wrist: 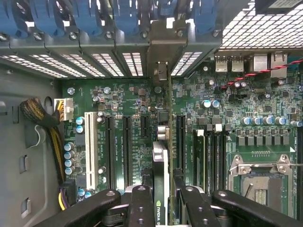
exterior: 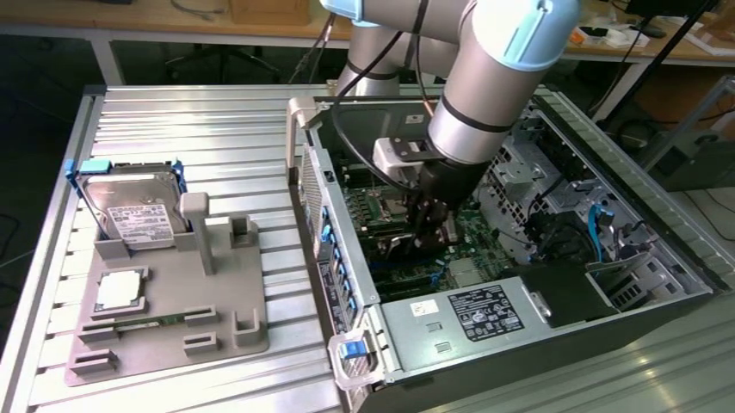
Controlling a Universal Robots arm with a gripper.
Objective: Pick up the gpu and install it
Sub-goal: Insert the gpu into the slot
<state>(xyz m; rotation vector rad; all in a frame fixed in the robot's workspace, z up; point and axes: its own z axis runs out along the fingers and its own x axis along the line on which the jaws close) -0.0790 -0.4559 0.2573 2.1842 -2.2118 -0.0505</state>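
My gripper (exterior: 423,225) is down inside the open computer case (exterior: 643,258), over the green motherboard (exterior: 397,280). In the wrist view its two black fingers (wrist: 140,203) are shut on the gpu (wrist: 161,156), a thin card seen edge-on with a green logo by the grip. The card's metal bracket (wrist: 161,52) reaches the row of rear slot covers. The card stands upright among the black expansion slots (wrist: 127,151). Whether it sits in a slot I cannot tell.
A white slot (wrist: 90,146) and a yellow-black cable bundle (wrist: 42,118) lie beside the black slots. Outside the case, a grey fixture (exterior: 172,318) holds a silver hard drive (exterior: 138,215), a processor (exterior: 120,291) and a green memory stick (exterior: 138,323). The power supply (exterior: 483,310) fills the case's near end.
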